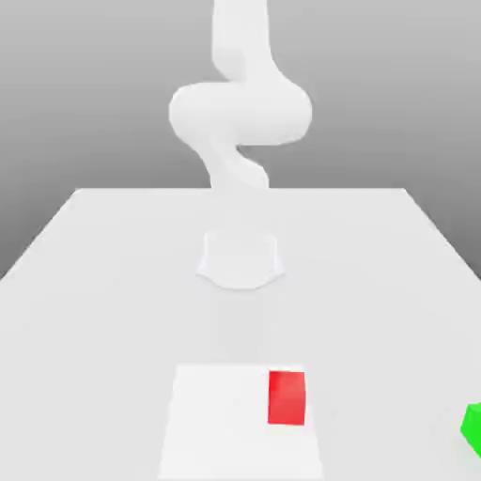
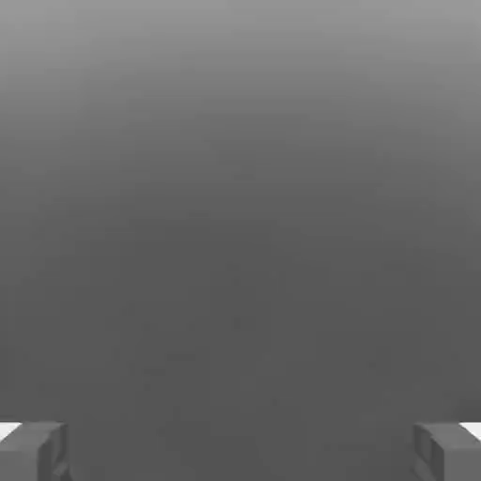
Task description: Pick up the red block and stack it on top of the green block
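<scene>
Jaws wide apart and empty on the gripper (image 2: 240, 453).
Red block (image 1: 287, 398) sits on the white square (image 1: 221, 423), left of the green block (image 1: 473, 429) in the exterior view; probably light and stiff, best pinched squarely across opposite upright sides.

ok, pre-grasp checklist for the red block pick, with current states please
1. Gripper open and empty: ok, fingers wide apart, nothing between them.
2. Red block located: ok, on the white patch, toward the exterior view's right side of it.
3. Top of red block free: ok, nothing stacked on it.
4. Green block fully in frame: not ok, cut off at the exterior view's right edge.
5. Hand lined up over red block: not ok, hand view shows plain grey between the fingers.
</scene>
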`<state>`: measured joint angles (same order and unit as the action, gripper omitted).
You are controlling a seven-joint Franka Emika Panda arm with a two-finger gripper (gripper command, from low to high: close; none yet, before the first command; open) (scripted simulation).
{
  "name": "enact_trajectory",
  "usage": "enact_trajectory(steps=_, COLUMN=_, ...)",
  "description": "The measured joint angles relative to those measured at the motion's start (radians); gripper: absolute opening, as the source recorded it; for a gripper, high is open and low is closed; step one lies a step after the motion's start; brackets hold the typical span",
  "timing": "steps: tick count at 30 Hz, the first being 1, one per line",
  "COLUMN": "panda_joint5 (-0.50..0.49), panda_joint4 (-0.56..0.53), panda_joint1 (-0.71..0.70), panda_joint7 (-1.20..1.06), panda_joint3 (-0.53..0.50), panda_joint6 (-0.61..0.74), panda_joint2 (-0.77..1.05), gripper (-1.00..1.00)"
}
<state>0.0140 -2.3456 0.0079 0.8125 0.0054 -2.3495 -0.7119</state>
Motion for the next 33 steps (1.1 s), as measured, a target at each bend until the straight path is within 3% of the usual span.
enact_trajectory(steps=11, panda_joint5=0.038, panda_joint4=-0.208, panda_joint1=0.033, panda_joint7=0.077, panda_joint3=0.05, panda_joint6=-0.228, panda_joint2=0.408, gripper=0.0)
enact_trajectory(steps=19, panda_joint5=-0.004, panda_joint4=-0.357, panda_joint1=0.053, panda_joint7=0.182, panda_joint3=0.087, panda_joint6=-0.391, panda_joint2=0.698, gripper=0.0)
enact_trajectory(steps=26, panda_joint5=-0.081, panda_joint4=-0.355, panda_joint1=0.08, panda_joint7=0.251, panda_joint3=0.05, panda_joint6=-0.592, panda_joint2=0.952, gripper=0.0)
enact_trajectory(steps=27, panda_joint5=-0.085, panda_joint4=-0.352, panda_joint1=0.085, panda_joint7=0.255, panda_joint3=0.044, panda_joint6=-0.611, panda_joint2=0.975, gripper=-1.0)
enact_trajectory(steps=33, panda_joint5=-0.09, panda_joint4=-0.35, panda_joint1=0.087, panda_joint7=0.259, panda_joint3=0.041, panda_joint6=-0.622, panda_joint2=0.987, gripper=-1.0)
